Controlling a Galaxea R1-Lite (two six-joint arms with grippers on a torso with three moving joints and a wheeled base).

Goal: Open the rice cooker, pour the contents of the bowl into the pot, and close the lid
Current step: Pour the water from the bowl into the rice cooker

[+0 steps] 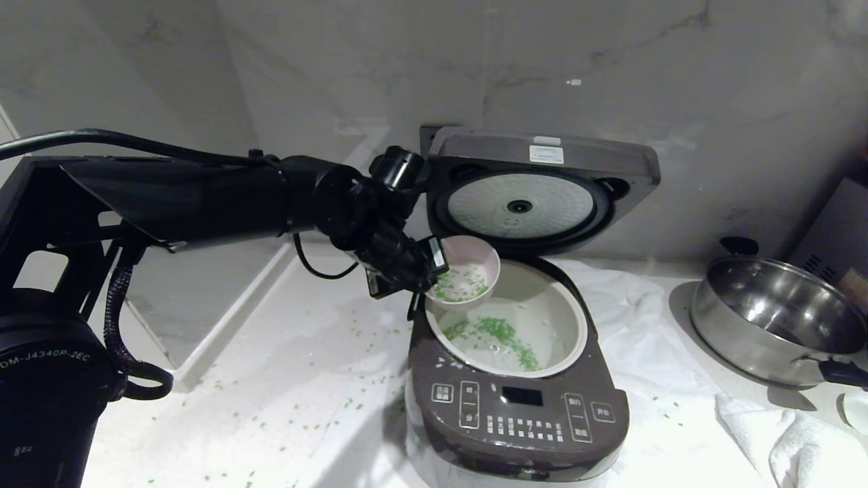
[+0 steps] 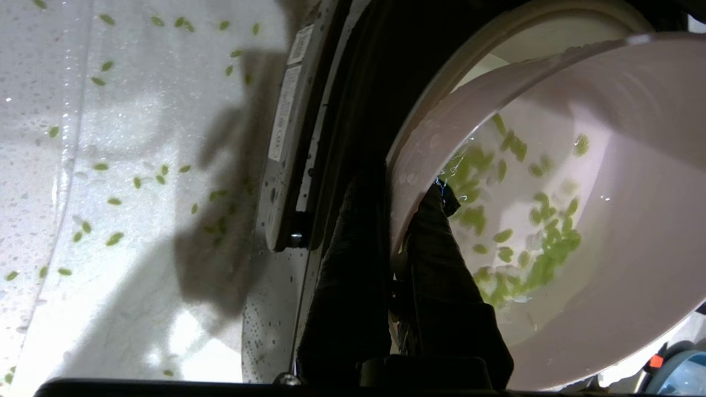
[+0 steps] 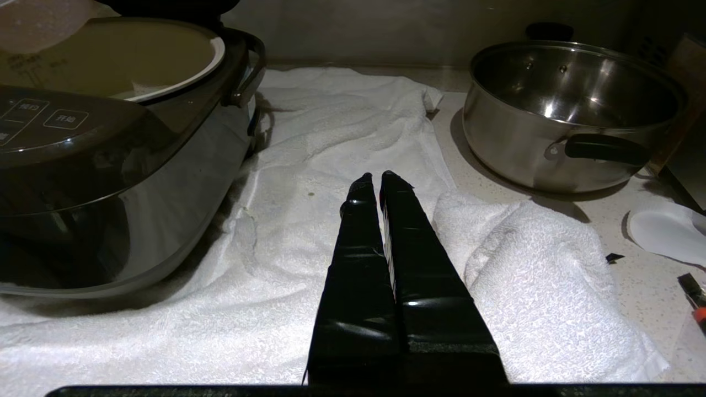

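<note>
Rice cooker (image 1: 519, 407): lid (image 1: 542, 186) raised, bowl (image 1: 468, 271) pinched by left gripper (image 1: 426, 271) tipped over pot (image 1: 569, 318), scallion bits (image 1: 505, 335) partly poured; right gripper (image 3: 380, 179) idle, fingers together; closing remains.

Head view looks down; all views share the rice cooker (image 1: 519, 400)

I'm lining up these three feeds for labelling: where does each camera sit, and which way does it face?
Head: high, facing down at the open dark brown-grey rice cooker; left arm shows, its left gripper holding the pale pink bowl.
Left wrist: behind that gripper, facing the bowl; black fingers show.
Right wrist: low over the white towel, right gripper shut.
All share the cooker; head and right wrist share the shiny steel pan.
</note>
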